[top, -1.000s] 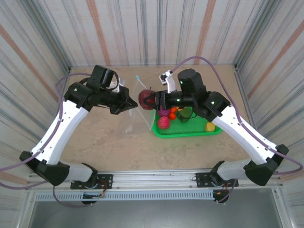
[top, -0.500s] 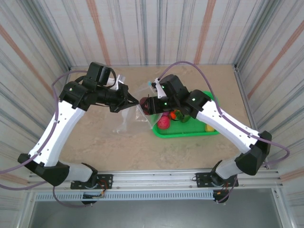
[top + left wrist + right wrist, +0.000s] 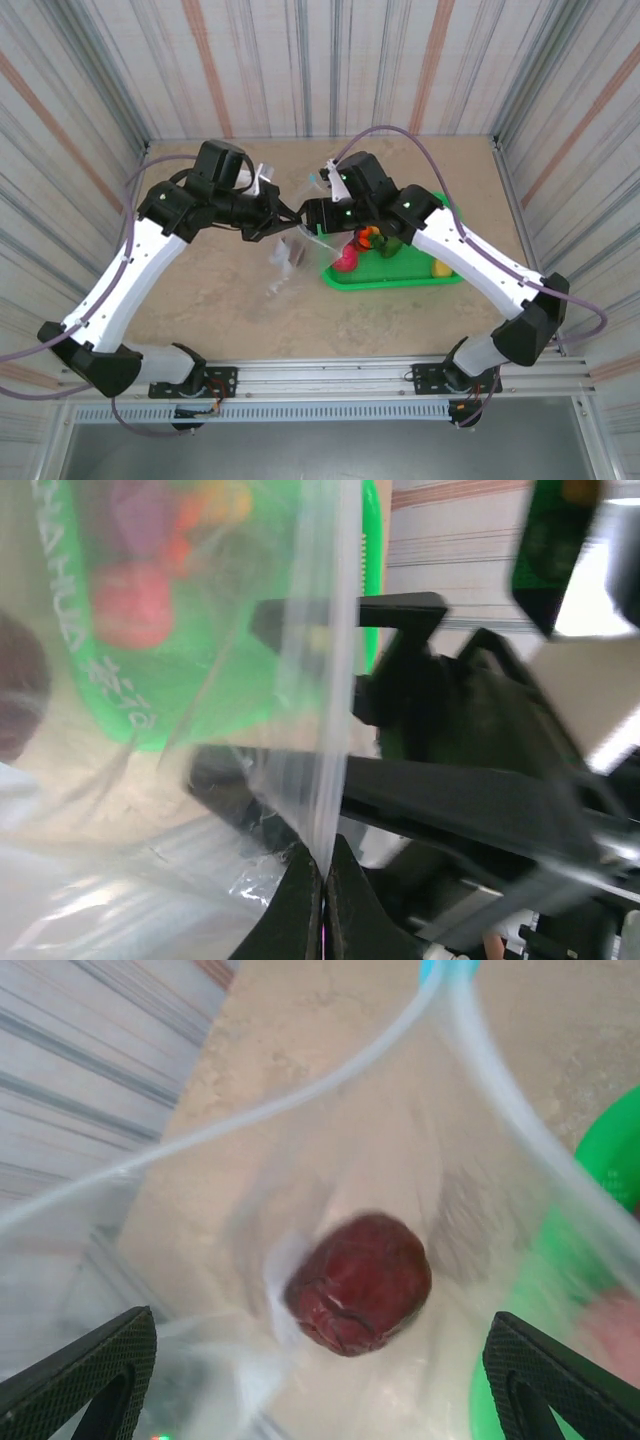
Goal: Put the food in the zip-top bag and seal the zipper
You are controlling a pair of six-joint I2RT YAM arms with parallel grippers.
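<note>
The zip-top bag (image 3: 285,258) hung over the table (image 3: 210,300), just left of the green basket (image 3: 400,277), with one dark maroon piece of food (image 3: 358,1282) lying inside it near the bottom. The zipper (image 3: 505,1075) stood unsealed. Its two whitish lips spread apart and met at the light-blue slider (image 3: 445,968).

The left gripper (image 3: 323,875) was clamped on the bag's upper edge, its fingers pressed together on the film. The right gripper (image 3: 318,1375) reached just inside the mouth, fingers wide apart and holding nothing. The rest of the food (image 3: 345,260) lay in the basket.

Step in hand, as judged: loading the pieces one at a time. To do it well:
1. Hold the left pinch steady so that the lips do not fall together.
2. Lift the right gripper straight out of the mouth, clear of both lips, before swinging it to the basket.
3. Release each further piece low over the opening, since the film is thin and shifts readily.

Orientation: the mouth faced upward, toward the right gripper. The bag's long axis ran from the pinched edge down to the table, with the bottom trailing toward the near edge in the top view. The exact tilt could not be told.
</note>
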